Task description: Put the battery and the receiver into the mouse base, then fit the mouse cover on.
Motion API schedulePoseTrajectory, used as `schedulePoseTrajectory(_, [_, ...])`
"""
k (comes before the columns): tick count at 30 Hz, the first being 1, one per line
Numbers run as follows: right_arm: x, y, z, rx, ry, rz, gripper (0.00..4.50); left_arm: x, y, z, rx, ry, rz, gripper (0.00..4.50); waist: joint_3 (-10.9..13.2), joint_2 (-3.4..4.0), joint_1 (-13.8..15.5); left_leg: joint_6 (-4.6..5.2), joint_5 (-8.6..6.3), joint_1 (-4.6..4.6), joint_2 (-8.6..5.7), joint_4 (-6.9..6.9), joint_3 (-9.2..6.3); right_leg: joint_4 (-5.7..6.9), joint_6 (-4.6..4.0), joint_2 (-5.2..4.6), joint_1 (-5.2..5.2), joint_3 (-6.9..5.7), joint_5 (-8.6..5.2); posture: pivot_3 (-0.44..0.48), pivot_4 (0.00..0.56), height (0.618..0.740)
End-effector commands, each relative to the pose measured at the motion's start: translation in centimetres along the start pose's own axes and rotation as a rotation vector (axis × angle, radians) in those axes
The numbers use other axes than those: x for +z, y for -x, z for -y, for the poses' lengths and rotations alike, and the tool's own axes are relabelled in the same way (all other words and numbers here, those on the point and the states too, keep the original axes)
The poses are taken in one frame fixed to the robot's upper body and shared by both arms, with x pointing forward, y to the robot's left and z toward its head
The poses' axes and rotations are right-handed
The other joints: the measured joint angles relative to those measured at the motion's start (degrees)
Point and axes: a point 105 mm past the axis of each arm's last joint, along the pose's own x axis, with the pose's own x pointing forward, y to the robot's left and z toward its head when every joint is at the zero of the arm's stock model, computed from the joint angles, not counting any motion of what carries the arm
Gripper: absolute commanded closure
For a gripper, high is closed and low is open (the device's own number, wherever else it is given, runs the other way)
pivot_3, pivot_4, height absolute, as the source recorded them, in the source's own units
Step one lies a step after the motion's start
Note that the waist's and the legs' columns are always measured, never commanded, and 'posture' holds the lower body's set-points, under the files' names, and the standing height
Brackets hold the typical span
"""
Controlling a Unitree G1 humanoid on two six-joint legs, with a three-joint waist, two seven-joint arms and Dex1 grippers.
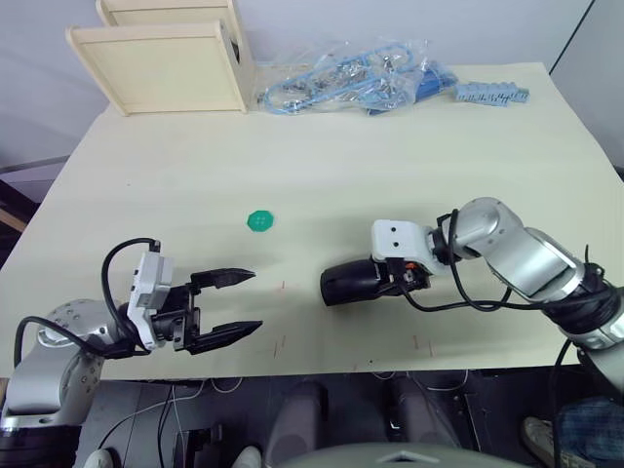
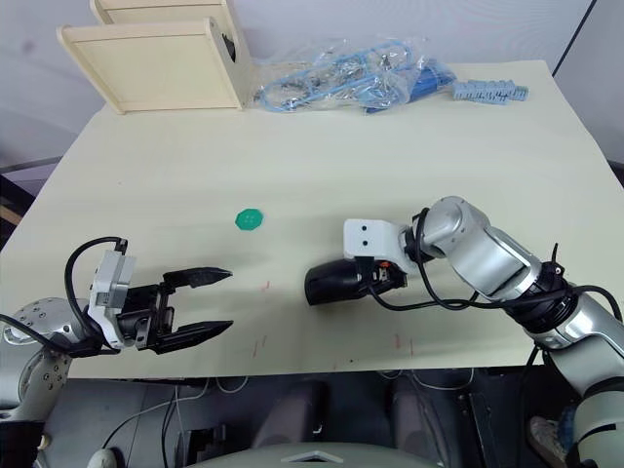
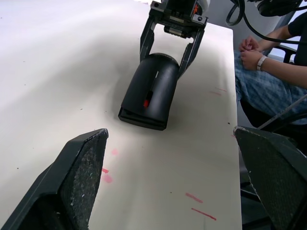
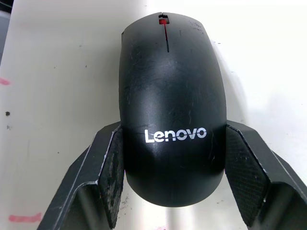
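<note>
Mouse cover [image 4: 170, 115] sits fitted on the mouse base [image 3: 142, 116], lower centre of the head view on the table [image 1: 390, 146]. R gripper [image 4: 170, 158] has both fingers pressed on the assembled mouse's sides, gripping it. L gripper [image 1: 226, 306], lower left, is spread wide w/ nothing in it, well apart from the mouse. Green disc [image 1: 260, 221] lies between them, further back. Wooden box [image 1: 166, 58] upper left; bag of blue parts [image 1: 351, 80] top centre. Person's hands [image 3: 249, 50] at the table edge. Nothing blocks the mouse.

Silver-grey jointed arms, white wrist blocks, looping black cables, black two-fingered left claw [image 1: 226, 304]
</note>
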Motion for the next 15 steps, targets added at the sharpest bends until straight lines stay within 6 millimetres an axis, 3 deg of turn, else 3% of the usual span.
schedulePoseTrajectory(1, [-0.08,0.01,-0.09,0.004,0.024,-0.016,2.09,0.69,0.09,0.26,0.0,-0.042,0.007,0.0,0.0,0.0,0.0,0.0,0.0,0.0,0.0,0.0,0.0,0.0,0.0,0.0,0.0,0.0,0.0,0.0,0.15,0.74])
schedulePoseTrajectory(15, [-0.63,-0.54,0.66,0.032,0.037,-0.06,2.09,0.49,0.02,0.76,-0.001,-0.03,0.005,0.0,0.0,0.0,0.0,0.0,0.0,0.02,-0.01,0.02,0.01,0.01,0.0,0.0,0.04,-0.01,0.0,0.0,0.15,0.74])
